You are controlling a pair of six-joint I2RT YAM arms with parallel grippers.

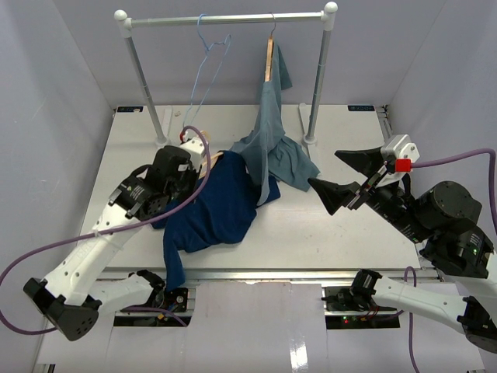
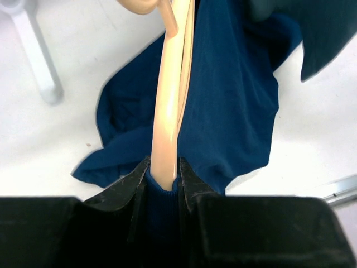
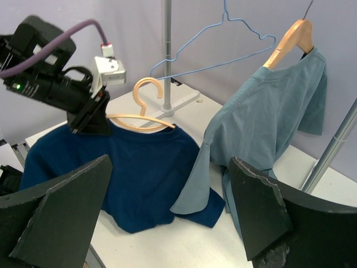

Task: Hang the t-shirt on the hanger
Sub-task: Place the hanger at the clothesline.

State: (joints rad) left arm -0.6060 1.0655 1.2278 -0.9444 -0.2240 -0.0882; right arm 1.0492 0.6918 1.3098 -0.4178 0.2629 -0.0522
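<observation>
At nine o'clock on the table (image 1: 334, 124), my left gripper (image 2: 164, 173) is clamped tight on one shoulder of the hanger (image 2: 167, 100), with a fold of the t-shirt (image 1: 221, 202) pinched between the jaws along with the wood. The shirt lies spread below it, trailing toward six o'clock. My right gripper (image 1: 322, 168) hovers at three o'clock, jaws wide apart and holding nothing. From the right wrist view the hook stands out of the collar, but I cannot tell whether the far shoulder is seated. I judge that, while the right gripper stays clear, the left should lift the hanger with the shirt up to the rail, steering wide of the grey shirt (image 1: 272, 132) at twelve.
</observation>
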